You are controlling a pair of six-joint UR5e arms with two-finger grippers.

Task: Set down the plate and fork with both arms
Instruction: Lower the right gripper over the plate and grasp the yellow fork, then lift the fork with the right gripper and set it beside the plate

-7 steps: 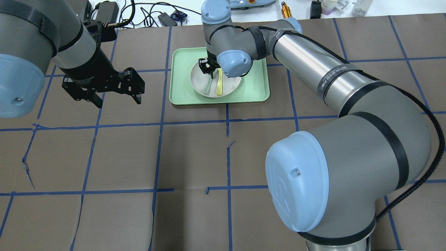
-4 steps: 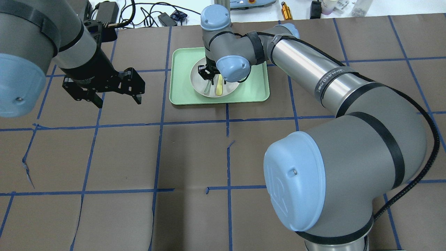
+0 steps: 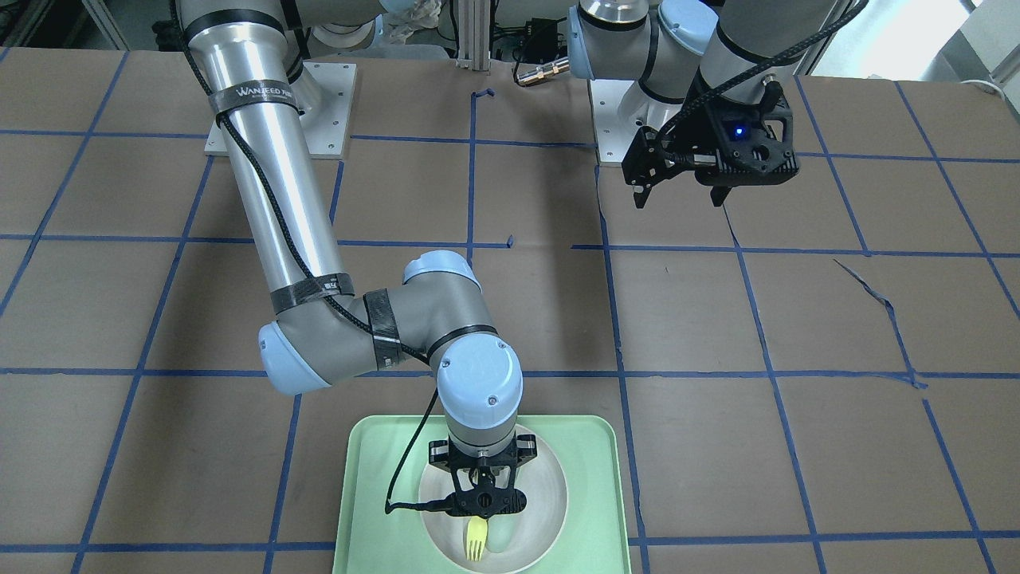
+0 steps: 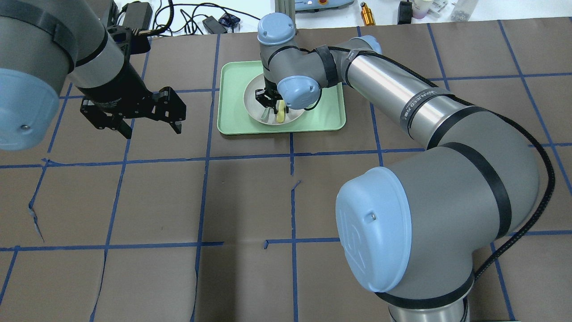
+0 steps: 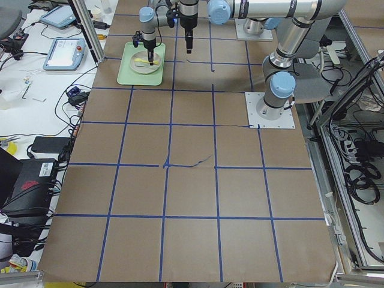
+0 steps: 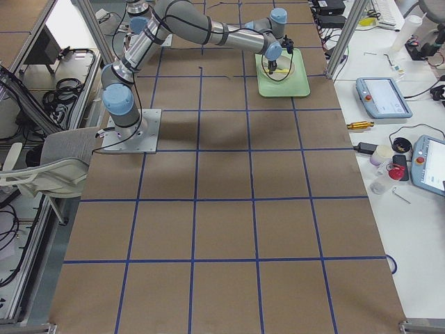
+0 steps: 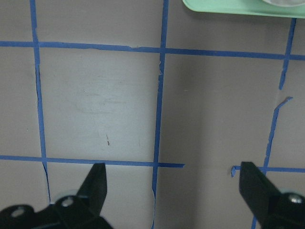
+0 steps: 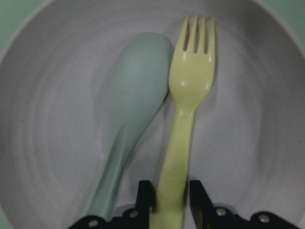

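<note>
The off-white plate [image 3: 547, 493] sits on the mint-green tray [image 3: 374, 478], also seen from overhead [image 4: 251, 99]. The yellow fork [image 8: 190, 90] lies flat in the plate [image 8: 248, 119], tines away from the wrist camera; it also shows in the front view [image 3: 476, 548] and overhead [image 4: 280, 117]. My right gripper [image 8: 171, 202] is low over the plate, fingers closing around the fork's handle; it points straight down [image 3: 478, 510] [image 4: 270, 103]. My left gripper [image 4: 153, 132] hangs wide open and empty above bare table, left of the tray [image 3: 679, 201] [image 7: 171, 167].
A pale grey-green spoon [image 8: 138, 86] lies in the plate right beside the fork, its bowl touching the fork's neck. The tray's corner [image 7: 228, 5] shows at the top of the left wrist view. Cables and devices [image 4: 214, 22] lie beyond the table's far edge.
My right gripper has come down onto the plate, toward its near side, and now covers more of the fork and spoon. The left arm has not moved.
</note>
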